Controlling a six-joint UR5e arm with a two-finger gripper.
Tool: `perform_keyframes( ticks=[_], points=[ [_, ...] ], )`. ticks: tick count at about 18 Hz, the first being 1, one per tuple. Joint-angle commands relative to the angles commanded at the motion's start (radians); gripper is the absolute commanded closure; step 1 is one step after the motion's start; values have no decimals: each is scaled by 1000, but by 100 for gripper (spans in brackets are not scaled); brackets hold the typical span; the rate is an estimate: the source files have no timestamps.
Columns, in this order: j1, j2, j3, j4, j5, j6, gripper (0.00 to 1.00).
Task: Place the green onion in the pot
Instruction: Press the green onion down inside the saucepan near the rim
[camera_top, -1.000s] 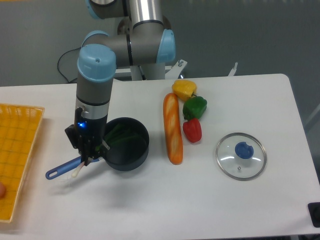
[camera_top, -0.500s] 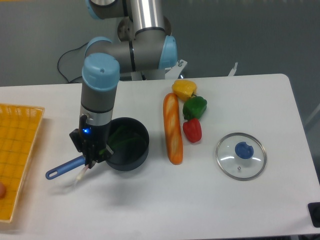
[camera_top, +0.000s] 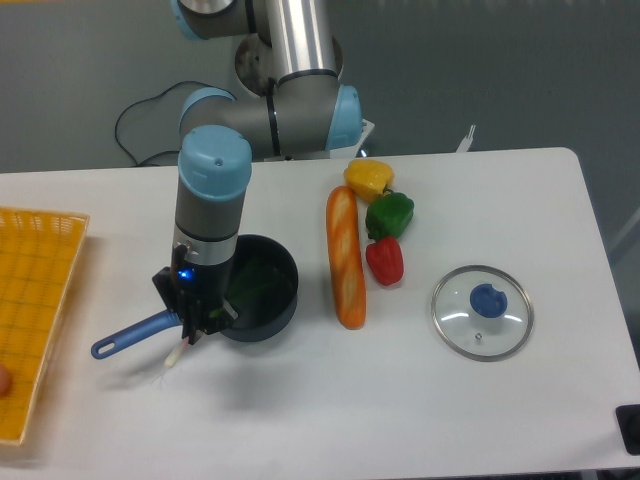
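**Green onion part in, part out of pot**

Green onion (camera_top: 240, 291) lying slantwise: dark green leaves inside the pot (camera_top: 262, 312), white bulb end hanging past the left rim and pointing down toward the table (camera_top: 330, 410), just beside the blue handle.

Far left: yellow mesh basket (camera_top: 35, 310) at the table edge, with a small reddish thing barely showing at its lower left corner, too cut off to name.

Next, long blue pot handle (camera_top: 130, 335) stretching left and slightly down from the pot. Gripper (camera_top: 193, 322) directly over the junction of handle and rim, pointed downward, fingers close together around the pale part of the stalk; apparently clamped on it, though contact partly hidden by the gripper body. Blue light glowing on the wrist. Arm rising from there to a pale blue joint cap, then back to the silver column behind.

Right of the pot: baguette (camera_top: 345, 257) lying lengthwise, close to but apart from the pot. Just beside its upper right, yellow pepper (camera_top: 368, 178), green bell pepper (camera_top: 390, 213) and red pepper (camera_top: 385, 260) in a touching column from back to front.

Farther right: glass lid (camera_top: 482, 311) with blue knob, flat on the table, well apart from the pot.
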Motion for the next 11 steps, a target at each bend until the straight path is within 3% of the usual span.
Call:
perform_keyframes(
  ticks=[11],
  points=[
    [11,-31,2,6,2,23,88]
  ],
)
